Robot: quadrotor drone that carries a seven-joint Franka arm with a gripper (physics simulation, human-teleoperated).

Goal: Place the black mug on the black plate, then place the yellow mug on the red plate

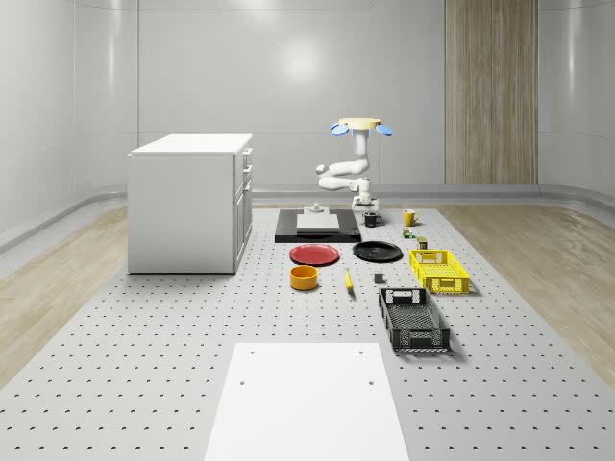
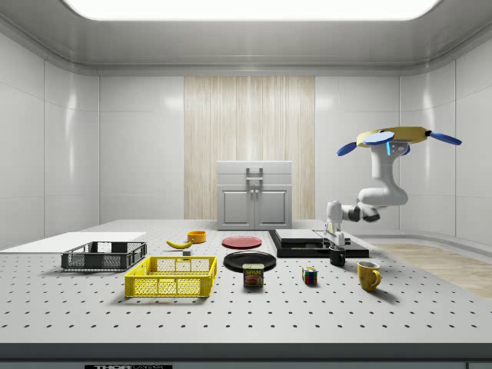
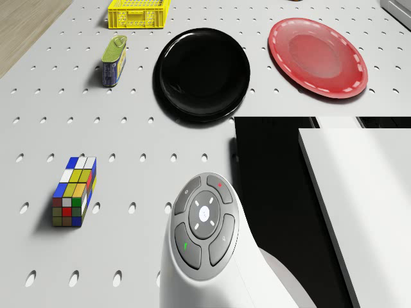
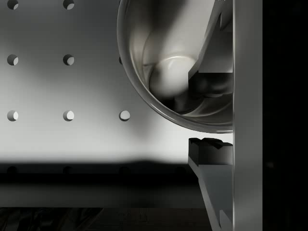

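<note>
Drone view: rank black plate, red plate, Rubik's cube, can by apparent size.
1-2. Black plate and red plate: look about alike, not ranked.
3. Rubik's cube.
4. Can: smaller, though farther from the camera, so unsure.

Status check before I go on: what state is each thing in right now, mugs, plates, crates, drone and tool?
Black mug: upright on the table, on no plate.
Yellow mug: upright on the table, untouched.
Black plate: bare.
Red plate: bare.
Yellow crate: empty.
Black crate: empty.
Drone: hovering near the black mug.
Tool: down at the black mug's rim.
</note>
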